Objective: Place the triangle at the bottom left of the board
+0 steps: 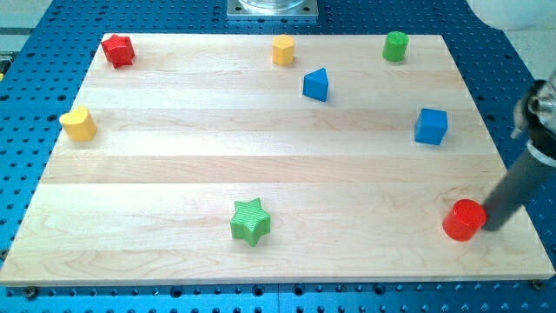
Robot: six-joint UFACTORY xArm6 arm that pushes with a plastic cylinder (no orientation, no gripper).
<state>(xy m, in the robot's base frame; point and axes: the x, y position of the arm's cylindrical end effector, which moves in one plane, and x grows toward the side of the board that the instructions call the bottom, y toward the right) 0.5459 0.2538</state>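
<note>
- Worktop (261,174): pale wooden board on a blue perforated base plate (35,43). No containers on it; every block lies loose on the wood.
- Blue triangle (316,84): the task's block. It sits in the upper half of the worktop, a little right of centre, near the top edge and well apart from the bottom-left corner.
- My tip (486,224): lower end of the dark rod, which comes in slanting from the view's right edge. It is near the bottom-right corner, touching or just beside the right side of the red cylinder (464,220); I cannot tell which.
- Gripper: the arm carries none, only the rod, so there is no spread or pinch to report.
- Yellow block (283,49): at the top edge, just up and left of the blue triangle, apart from it.
- Green cylinder (395,46): near the top-right corner.
- Blue cube (431,126): close to the right edge, between the green cylinder and the red cylinder.
- Red star-like block (117,50): at the top-left corner.
- Yellow heart-like block (79,124): on the left edge, overhanging it slightly.
- Green star (251,221): near the bottom edge, about mid-width; it is clear of a straight line from the blue triangle to the bottom-left corner.
- Metal mount (273,9): beyond the top edge, centre.
</note>
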